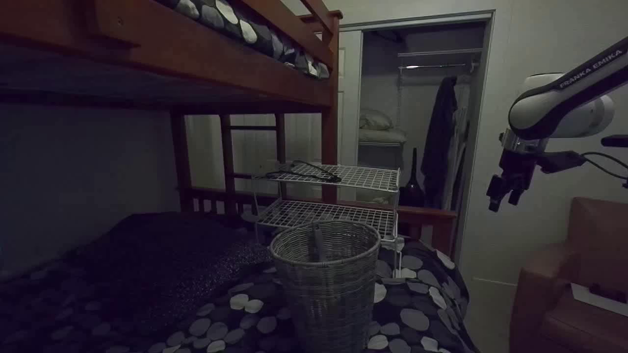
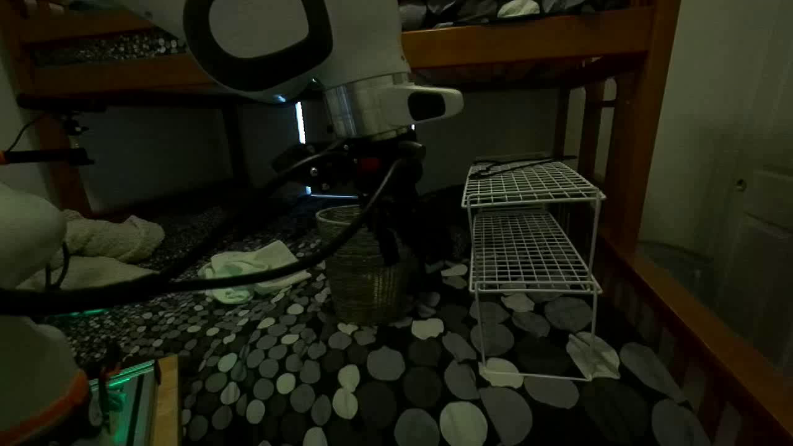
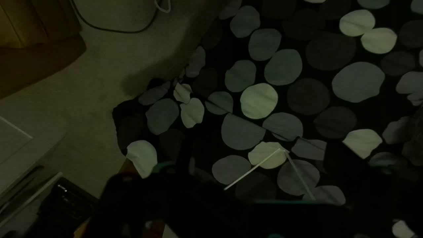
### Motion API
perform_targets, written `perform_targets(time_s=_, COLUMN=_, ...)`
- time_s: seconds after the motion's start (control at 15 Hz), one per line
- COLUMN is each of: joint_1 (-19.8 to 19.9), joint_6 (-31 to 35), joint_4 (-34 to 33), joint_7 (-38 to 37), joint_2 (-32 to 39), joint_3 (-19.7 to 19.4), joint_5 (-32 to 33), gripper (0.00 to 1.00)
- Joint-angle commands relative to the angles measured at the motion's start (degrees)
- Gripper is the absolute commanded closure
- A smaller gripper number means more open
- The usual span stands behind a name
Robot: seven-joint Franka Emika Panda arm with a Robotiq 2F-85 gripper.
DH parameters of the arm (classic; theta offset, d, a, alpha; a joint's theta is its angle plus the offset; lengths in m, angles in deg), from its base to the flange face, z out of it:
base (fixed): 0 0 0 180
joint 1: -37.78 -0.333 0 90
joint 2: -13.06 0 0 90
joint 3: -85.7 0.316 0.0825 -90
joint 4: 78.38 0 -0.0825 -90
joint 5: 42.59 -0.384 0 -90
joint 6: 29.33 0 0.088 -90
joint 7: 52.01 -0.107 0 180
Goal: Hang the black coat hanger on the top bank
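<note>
The black coat hanger [image 1: 314, 172] lies flat on the upper shelf of the pale wire rack. It also shows there in an exterior view [image 2: 517, 166]. It is not visible in the wrist view. The top bank's reddish-brown side rail [image 1: 230, 73] runs above the lower bed, with dotted bedding on top; it also shows in an exterior view [image 2: 533, 46]. My gripper [image 1: 505, 200] points down in the air, away from the rack and hanger. Its two fingertips stand apart with nothing between them. In an exterior view [image 2: 396, 244] it is dark against the basket and bedding.
The two-shelf wire rack [image 1: 368, 177] stands on the lower bed's dotted cover [image 2: 384, 365]. A woven basket [image 1: 326, 294] stands near it. A bunk post [image 1: 329, 132] rises behind the rack. Light cloths [image 2: 254, 272] lie on the bed. A brown armchair [image 1: 549, 274] stands below the arm.
</note>
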Motion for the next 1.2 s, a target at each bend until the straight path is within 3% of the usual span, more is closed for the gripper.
perform_targets(time_s=0.0, joint_1=0.61, joint_6=-0.10, joint_4=-0.05, joint_7=0.24, joint_2=0.06, joint_3=0.60, joint_5=-0.37, gripper=0.00)
perform_targets(time_s=0.27, joint_1=0.62, joint_6=-0.11, joint_4=-0.05, joint_7=0.23, joint_2=0.07, joint_3=0.60, joint_5=-0.37, gripper=0.00)
perform_targets(time_s=0.4, joint_1=-0.97, joint_6=2.20, joint_4=-2.43, joint_7=-0.41, joint_2=0.84, joint_3=0.52, joint_5=-3.76, gripper=0.00)
perform_targets(time_s=0.53, joint_1=-3.59, joint_6=5.36, joint_4=-7.39, joint_7=-0.14, joint_2=2.00, joint_3=1.28, joint_5=-7.85, gripper=0.00)
perform_targets(time_s=0.67, joint_1=-6.78, joint_6=4.47, joint_4=-15.04, joint_7=0.46, joint_2=5.21, joint_3=2.21, joint_5=-12.18, gripper=0.00)
perform_targets(time_s=0.93, joint_1=-11.05, joint_6=-2.76, joint_4=-30.69, joint_7=0.59, joint_2=13.56, joint_3=5.25, joint_5=-16.79, gripper=0.00)
perform_targets(time_s=1.13, joint_1=-11.32, joint_6=-6.89, joint_4=-41.79, joint_7=-3.11, joint_2=21.72, joint_3=7.60, joint_5=-21.48, gripper=0.00)
